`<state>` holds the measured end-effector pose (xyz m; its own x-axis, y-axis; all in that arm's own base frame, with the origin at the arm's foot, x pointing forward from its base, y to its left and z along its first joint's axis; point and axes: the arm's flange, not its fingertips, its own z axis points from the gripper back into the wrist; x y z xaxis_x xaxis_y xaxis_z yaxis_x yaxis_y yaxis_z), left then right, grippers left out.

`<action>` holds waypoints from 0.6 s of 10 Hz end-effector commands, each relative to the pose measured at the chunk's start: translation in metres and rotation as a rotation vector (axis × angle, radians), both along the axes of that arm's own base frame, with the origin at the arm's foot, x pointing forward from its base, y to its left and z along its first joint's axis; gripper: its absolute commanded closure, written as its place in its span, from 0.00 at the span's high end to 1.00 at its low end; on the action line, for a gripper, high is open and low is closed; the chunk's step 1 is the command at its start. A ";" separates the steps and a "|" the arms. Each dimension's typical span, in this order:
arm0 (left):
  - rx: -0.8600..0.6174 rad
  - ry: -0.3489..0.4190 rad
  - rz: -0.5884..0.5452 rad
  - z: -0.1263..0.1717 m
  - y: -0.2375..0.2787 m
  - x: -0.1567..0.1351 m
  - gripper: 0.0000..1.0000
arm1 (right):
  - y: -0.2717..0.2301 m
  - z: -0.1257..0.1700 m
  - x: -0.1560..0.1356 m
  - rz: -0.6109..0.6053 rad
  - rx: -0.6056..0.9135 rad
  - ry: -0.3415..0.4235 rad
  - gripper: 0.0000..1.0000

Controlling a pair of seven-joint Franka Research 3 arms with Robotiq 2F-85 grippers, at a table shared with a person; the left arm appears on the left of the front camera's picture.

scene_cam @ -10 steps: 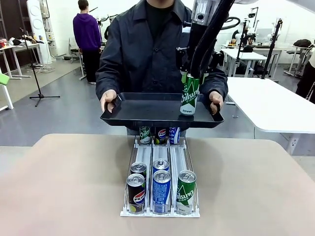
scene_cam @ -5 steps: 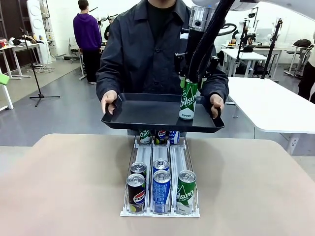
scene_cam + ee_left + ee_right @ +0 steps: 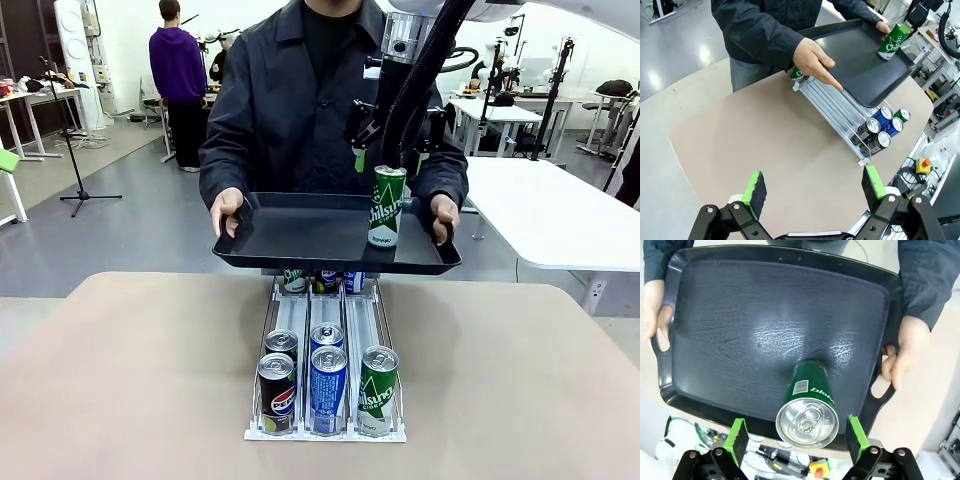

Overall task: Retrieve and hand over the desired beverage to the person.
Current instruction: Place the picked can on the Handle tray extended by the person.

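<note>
"The tall green aluminium drink can [image 3: 387, 205], where is it?"

"It stands upright on the flat black plastic tray [image 3: 290, 228], in the right part of the tray, a little above the middle of the front frame. In my right wrist frame I look straight down on its silver top [image 3: 807, 410], low in the centre."

"And your right gripper [image 3: 387, 158]?"

"Its jaws are spread wide. The green pads [image 3: 737, 437] sit on either side of the can's top, with a clear gap each side. They pinch nothing."

"Who has the tray?"

"The person in the dark navy jacket [image 3: 290, 100], at the top centre. One hand [image 3: 227, 208] grips the tray's left end and the other hand [image 3: 443, 212] grips its right end. The tray is held in the air above the far end of the white three-lane can rack [image 3: 330, 325]."

"What is in the rack?"

"At its near end, low in the frame, there are two black cans [image 3: 277, 390] in the left lane, two blue cans [image 3: 328, 385] in the middle lane and one green can [image 3: 377, 388] in the right lane. More cans peek out under the tray's front edge. The rack lies on the beige table [image 3: 130, 380]."

"Your left gripper [image 3: 814, 187]?"

"Its jaws are also spread and hold nothing. It hangs above the bare table at the bottom of my left wrist frame, well apart from the rack."
</note>
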<state>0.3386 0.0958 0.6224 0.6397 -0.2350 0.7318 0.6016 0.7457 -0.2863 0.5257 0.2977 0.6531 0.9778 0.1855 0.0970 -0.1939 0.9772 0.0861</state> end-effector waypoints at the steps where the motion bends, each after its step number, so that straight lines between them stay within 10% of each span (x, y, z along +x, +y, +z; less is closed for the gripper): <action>1: -0.002 -0.014 -0.019 -0.001 0.003 0.000 1.00 | 0.003 0.003 0.001 0.019 0.006 0.024 1.00; 3: -0.002 -0.014 -0.019 -0.001 0.003 0.000 1.00 | 0.000 0.009 -0.003 -0.020 -0.016 0.005 1.00; 6: -0.002 -0.014 -0.019 -0.001 0.003 0.000 1.00 | -0.067 0.088 -0.113 -0.054 -0.054 -0.148 1.00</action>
<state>0.3388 0.0957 0.6223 0.6400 -0.2352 0.7315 0.6014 0.7459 -0.2863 0.4622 0.2655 0.7329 0.9684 0.1531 0.1970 -0.1650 0.9853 0.0450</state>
